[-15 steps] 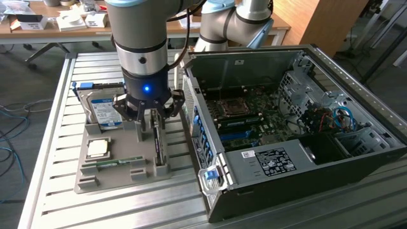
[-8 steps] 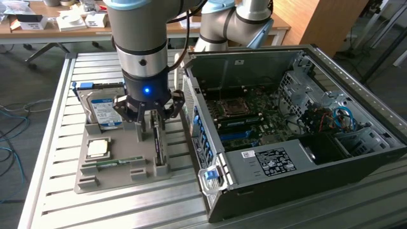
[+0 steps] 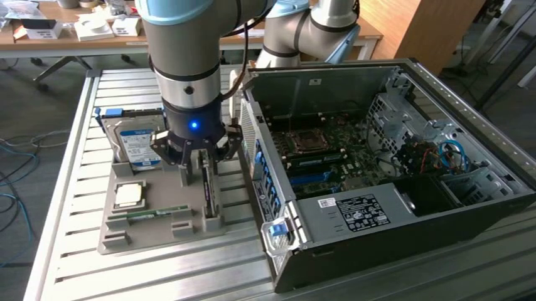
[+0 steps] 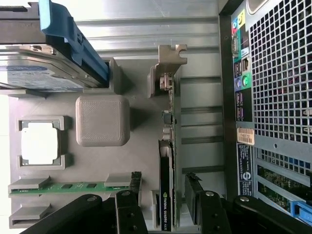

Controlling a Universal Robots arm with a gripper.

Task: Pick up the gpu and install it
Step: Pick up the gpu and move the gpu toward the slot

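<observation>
Black and thin, the gpu (image 4: 166, 161) stands on edge in the grey holder (image 4: 102, 122). We see the gripper (image 4: 164, 183) open wide, one finger on each side of the card, not touching.

Silver-grey tubular arm (image 3: 188, 56) with pale blue joint caps and black seam bands. Thin black cable (image 3: 243, 50) alongside, above the end effector (image 3: 201, 170). Black wrist collar with a glowing blue light (image 3: 194, 125) just above the end effector. Matte black linkage fingers (image 4: 129, 212), small silver pivot screws (image 4: 205, 194).
</observation>
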